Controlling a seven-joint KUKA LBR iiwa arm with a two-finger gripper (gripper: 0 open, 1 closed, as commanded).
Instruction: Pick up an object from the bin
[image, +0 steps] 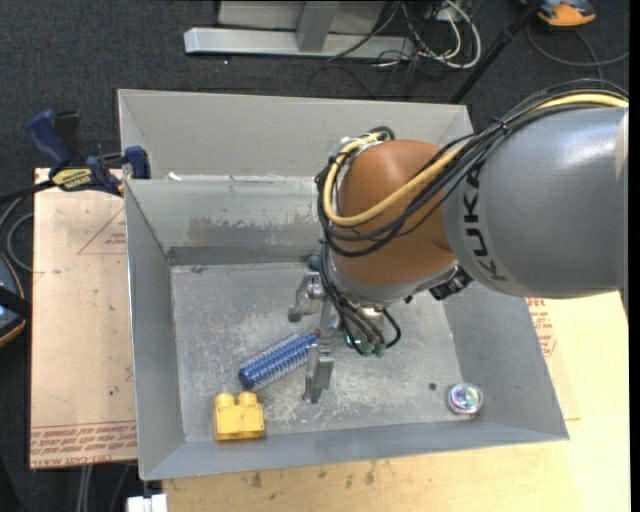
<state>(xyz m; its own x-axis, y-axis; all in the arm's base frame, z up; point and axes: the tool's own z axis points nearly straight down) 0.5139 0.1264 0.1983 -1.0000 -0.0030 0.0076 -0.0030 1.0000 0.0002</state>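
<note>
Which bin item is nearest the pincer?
The blue ribbed roller, right at the pincer; the yellow block and small shiny disc lie farther off.

The arm (540, 200) hides the bin's (150, 330) far right corner.

The grey arm (560, 200) is extended into the view from the right. Its wrist is enclosed by a rounded orange cover (390, 215), over which yellow and black cables (440, 165) are looped. The gripper (312, 340) is carried below the cover and is pointed downward, toward the lower left of the view. The two metal fingers (320, 378) are held clearly apart, one being set nearer the camera than the other.
</note>
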